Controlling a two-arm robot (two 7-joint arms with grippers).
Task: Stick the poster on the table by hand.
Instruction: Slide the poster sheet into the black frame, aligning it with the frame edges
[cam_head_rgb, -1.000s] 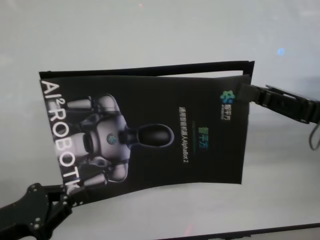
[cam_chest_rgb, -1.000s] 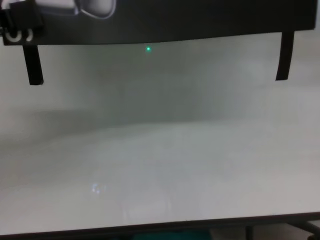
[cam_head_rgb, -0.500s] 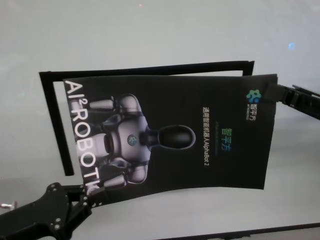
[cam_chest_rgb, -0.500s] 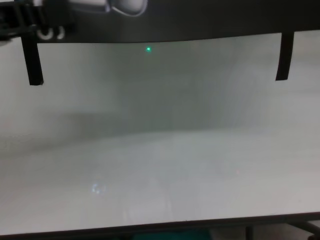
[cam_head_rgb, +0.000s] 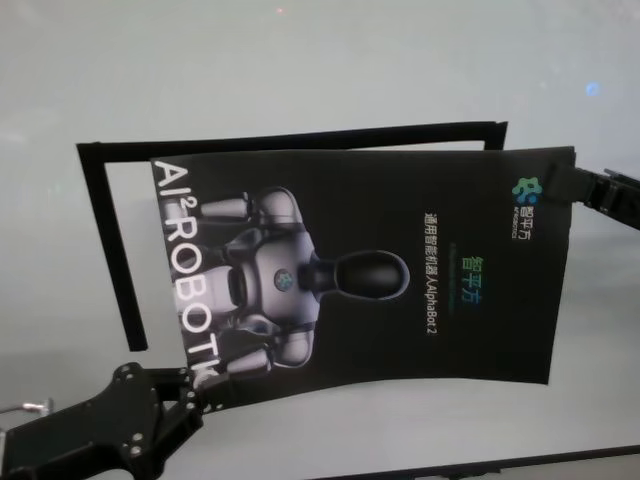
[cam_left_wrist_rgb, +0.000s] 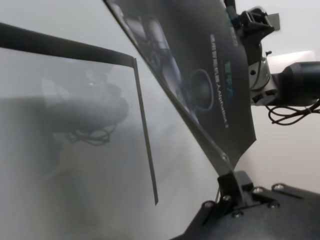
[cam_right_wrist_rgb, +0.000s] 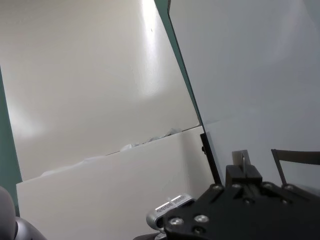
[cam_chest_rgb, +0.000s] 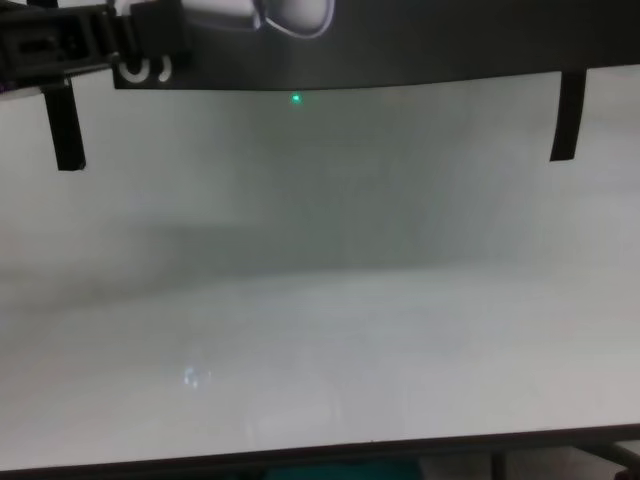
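White glossy table (cam_head_rgb: 300, 60) fills the chest and head views, black strip frame (cam_head_rgb: 100, 240) taped on it as the target outline. Poster (cam_head_rgb: 400, 330) held flat above the table, clear of the surface per left wrist view, long axis running left to right between the arms. Sits offset toward the right of the frame: left strip fully exposed, right edge overhanging past the frame's right corner. Left gripper (cam_head_rgb: 185, 385) clamped on the near left corner, by the white letters. Right gripper (cam_head_rgb: 580, 185) pinching the far right corner beside the logo. Neither arm nearer, both on it at opposite corners. Judgement: needs a shift toward the left to square with the frame, then lowering and pressing down.
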